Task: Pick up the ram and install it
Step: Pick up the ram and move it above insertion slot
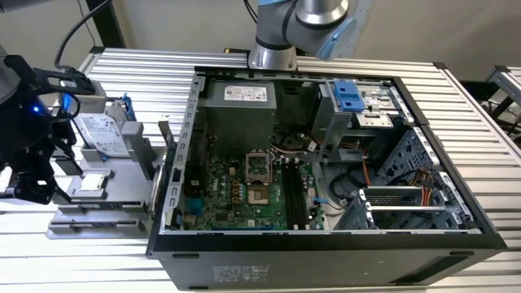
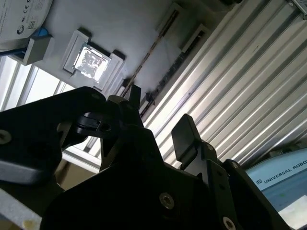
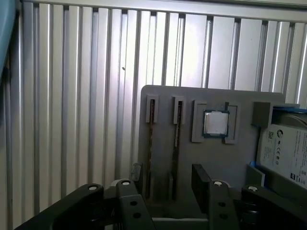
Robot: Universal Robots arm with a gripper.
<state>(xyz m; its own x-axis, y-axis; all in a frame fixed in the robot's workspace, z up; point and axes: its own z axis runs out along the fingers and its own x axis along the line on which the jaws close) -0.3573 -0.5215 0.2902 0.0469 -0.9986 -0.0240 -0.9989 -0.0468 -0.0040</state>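
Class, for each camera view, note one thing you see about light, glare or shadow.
Second wrist view: the square chip glares white, and the open pincer is a dark silhouette. First wrist view: the ribbed table is unevenly lit, the pincer dark in front of it. Exterior view: the computer case is dim inside, the table around it bright.

I work in a robotics lab or workshop: a ribbed aluminium bench [image 1: 472,110] carries an opened desktop computer case [image 1: 326,253] and a grey parts fixture [image 1: 94,227].
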